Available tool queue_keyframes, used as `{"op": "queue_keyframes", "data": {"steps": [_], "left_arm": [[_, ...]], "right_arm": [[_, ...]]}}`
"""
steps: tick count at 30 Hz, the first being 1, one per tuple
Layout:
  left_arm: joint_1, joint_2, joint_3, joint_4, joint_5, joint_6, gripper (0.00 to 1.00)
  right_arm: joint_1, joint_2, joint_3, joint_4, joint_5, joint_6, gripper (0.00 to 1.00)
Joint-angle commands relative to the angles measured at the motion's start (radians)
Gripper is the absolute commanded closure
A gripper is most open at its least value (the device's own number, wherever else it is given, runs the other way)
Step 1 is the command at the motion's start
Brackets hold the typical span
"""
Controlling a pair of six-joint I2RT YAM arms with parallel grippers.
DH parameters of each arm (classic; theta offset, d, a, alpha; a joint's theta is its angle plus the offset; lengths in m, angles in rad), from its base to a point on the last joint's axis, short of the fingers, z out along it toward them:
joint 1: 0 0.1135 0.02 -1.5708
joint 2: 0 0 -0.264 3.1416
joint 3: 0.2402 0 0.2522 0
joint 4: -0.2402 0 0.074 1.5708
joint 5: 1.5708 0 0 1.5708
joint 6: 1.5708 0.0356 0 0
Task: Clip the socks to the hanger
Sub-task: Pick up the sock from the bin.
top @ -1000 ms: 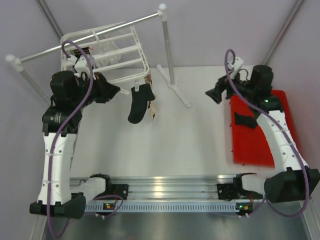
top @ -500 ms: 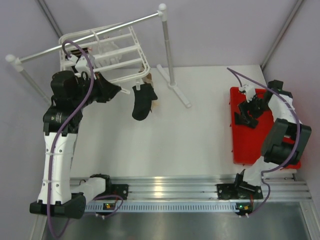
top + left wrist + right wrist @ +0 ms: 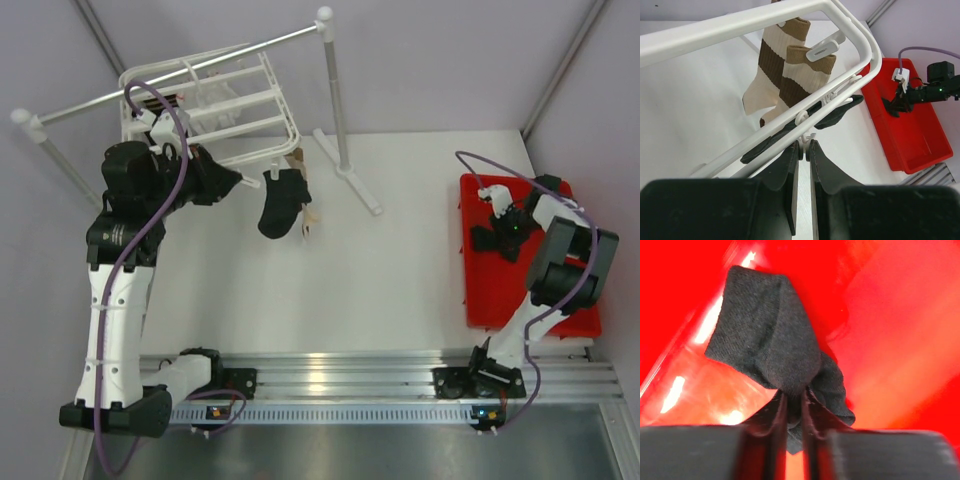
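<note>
The white hanger point(image 3: 250, 100) hangs from the rail at the back left. Two cream and brown socks point(image 3: 790, 75) are clipped to its frame point(image 3: 790, 15). A black sock point(image 3: 280, 203) also hangs from its near corner. My left gripper point(image 3: 805, 144) is shut on a small white clip point(image 3: 810, 136) under the frame's edge, beside the hanging black sock point(image 3: 836, 115). My right gripper point(image 3: 794, 396) is down in the red tray point(image 3: 520, 300), shut on a fold of another black sock point(image 3: 770, 330), which bunches up above the fingers.
A grey metal rail point(image 3: 180, 72) with white ball ends carries the hanger, and its upright post point(image 3: 333, 90) and foot point(image 3: 355, 185) stand mid-table. The red tray's walls surround my right gripper point(image 3: 503, 232). The arm bases sit on the aluminium rail point(image 3: 330, 375) at the near edge.
My right arm swung from mid-air over the table down into the red tray and its jaws closed on the black sock. The hanging black sock swayed slightly. My left arm stayed put.
</note>
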State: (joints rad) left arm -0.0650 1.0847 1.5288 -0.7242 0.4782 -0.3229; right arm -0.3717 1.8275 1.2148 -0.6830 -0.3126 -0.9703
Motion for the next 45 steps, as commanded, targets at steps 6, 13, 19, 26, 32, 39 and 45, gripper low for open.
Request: {"op": "queue_keyframes", "data": {"steps": [6,13,19,26,32,39,45], "left_arm": [[0.005,0.000,-0.010,0.049,0.007,0.001,1.00],[0.005,-0.002,-0.015,0.051,0.004,-0.002,1.00],[0.005,0.001,-0.018,0.048,0.010,-0.010,1.00],[0.005,0.001,-0.010,0.042,0.003,-0.001,1.00],[0.005,0.007,-0.010,0.039,0.003,0.004,1.00],[0.005,0.011,-0.010,0.039,0.003,0.004,1.00],[0.005,0.012,-0.012,0.032,0.000,0.008,1.00]], "right_arm": [[-0.170,0.010,0.072,-0.189,-0.091,0.065,1.00],[-0.168,-0.033,0.071,-0.225,-0.137,0.050,0.42],[-0.116,-0.065,0.081,-0.196,-0.145,-0.093,0.34],[-0.047,-0.071,0.052,-0.089,-0.068,-0.159,0.17],[-0.018,-0.065,0.048,-0.029,-0.034,-0.251,0.16],[-0.024,-0.059,0.080,-0.133,-0.080,-0.470,0.14],[-0.004,0.001,0.100,-0.167,-0.097,-0.539,0.14]]}}
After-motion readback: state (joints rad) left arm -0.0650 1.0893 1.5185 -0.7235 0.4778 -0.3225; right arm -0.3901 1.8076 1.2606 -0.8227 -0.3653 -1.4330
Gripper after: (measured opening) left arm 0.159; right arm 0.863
